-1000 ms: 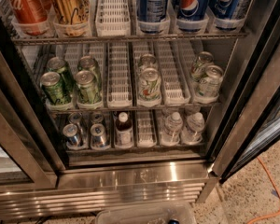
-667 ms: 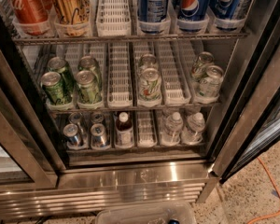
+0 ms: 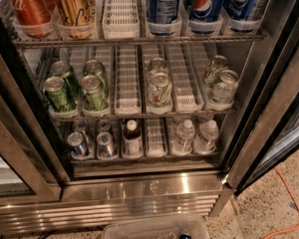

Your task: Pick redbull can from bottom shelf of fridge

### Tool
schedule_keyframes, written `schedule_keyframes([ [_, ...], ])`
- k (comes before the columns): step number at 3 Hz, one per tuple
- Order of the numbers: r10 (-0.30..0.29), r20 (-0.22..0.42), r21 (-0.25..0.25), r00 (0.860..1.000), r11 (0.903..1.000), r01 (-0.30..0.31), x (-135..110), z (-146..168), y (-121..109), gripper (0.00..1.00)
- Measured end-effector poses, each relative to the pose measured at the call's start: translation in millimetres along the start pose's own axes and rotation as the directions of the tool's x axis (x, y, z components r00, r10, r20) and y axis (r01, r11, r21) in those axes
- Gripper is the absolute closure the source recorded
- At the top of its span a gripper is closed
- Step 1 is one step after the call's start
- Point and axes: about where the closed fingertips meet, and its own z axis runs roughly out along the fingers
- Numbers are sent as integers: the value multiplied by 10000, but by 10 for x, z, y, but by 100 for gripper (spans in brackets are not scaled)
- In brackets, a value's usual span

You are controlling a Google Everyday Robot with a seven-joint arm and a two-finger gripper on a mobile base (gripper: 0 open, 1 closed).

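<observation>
Aim for the front redbull can [image 3: 106,144] just left of the dark-labelled bottle [image 3: 132,138] on the bottom shelf [image 3: 144,159] of the fridge [image 3: 139,185]. Enter low, clearing the neighbouring can left of it. No sight of the gripper; no telling the jaws' state.

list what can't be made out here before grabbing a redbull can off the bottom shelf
Claw: not in the camera view, beyond its edges.
Rear redbull cans: mostly hidden behind the front pair.
Pepsi cans: tops cut by the upper edge.
Clear tub: cut by the lower edge.
</observation>
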Motion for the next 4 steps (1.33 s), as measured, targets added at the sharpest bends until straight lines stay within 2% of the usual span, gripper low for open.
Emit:
schedule_keyframes([
  [1,401,53,-286,9992,9988,-400,108,235,-17,0],
  [2,703,944,-754,9930,9951,-633,-73,614,95,0],
  [3,799,2658,-1097,9607,9926,-522,-504,816,221,0],
  [4,-78,4766,-1045,8791,9924,654,-939,650,522,0],
])
